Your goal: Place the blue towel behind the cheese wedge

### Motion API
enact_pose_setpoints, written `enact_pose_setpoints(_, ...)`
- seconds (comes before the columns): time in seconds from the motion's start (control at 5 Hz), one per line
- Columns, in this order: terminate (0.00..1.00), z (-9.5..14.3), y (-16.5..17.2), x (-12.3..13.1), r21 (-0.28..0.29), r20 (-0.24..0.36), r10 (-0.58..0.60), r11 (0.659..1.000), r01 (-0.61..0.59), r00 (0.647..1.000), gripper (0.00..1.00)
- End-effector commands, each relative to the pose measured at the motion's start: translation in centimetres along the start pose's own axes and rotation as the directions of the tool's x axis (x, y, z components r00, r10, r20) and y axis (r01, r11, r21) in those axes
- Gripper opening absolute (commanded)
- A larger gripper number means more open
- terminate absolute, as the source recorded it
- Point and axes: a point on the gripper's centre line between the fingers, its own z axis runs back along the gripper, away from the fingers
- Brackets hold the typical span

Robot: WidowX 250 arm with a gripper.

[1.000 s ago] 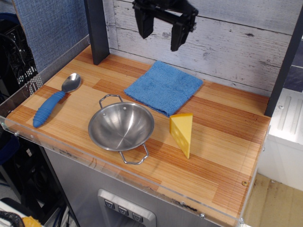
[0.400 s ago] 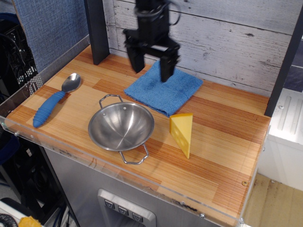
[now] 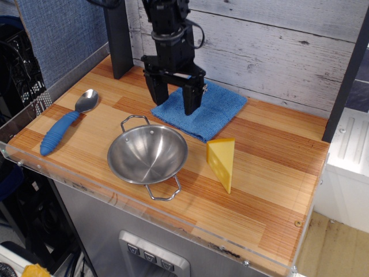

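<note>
Blue towel (image 3: 203, 109): you are seeing it lying flat near the desk's back edge, touching the cheese at its front corner.
Cheese wedge (image 3: 222, 162): it is standing upright just in front of the towel, right of the steel bowl (image 3: 147, 154).
Gripper (image 3: 175, 102): your black fingers (image 3: 192, 101) are hanging spread wide over the towel's left part, gripping nothing.
Spoon (image 3: 64, 125): it is lying near the desk's left edge, blue handle pointing forward.
Desk (image 3: 271, 184): striped wood is carrying everything.
</note>
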Motion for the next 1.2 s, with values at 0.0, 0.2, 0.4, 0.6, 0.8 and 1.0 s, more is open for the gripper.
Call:
enact_pose_setpoints(0.0,0.0,-0.7,-2.1,1.8,0.076,0.087,-0.045,0.996,0.039,0.995,1.0)
enact_pose_setpoints(0.2,0.0,-2.2,-3.4,1.5,0.089,0.099,-0.058,0.995,0.049,0.993,1.0)
enact_pose_setpoints(0.4,0.0,-3.9,-3.3,1.2,0.103,0.045,-0.049,0.994,0.044,0.998,1.0)
enact_pose_setpoints(0.6,0.0,-5.0,-4.2,1.0,0.074,-0.001,-0.037,0.997,0.037,0.999,1.0)
enact_pose_setpoints(0.8,0.0,-5.7,-6.3,0.8,0.016,-0.036,-0.033,0.999,0.033,0.999,1.0)
enact_pose_setpoints(1.0,0.0,-6.0,-9.7,0.7,-0.011,-0.042,-0.076,0.997,0.076,0.996,1.0)
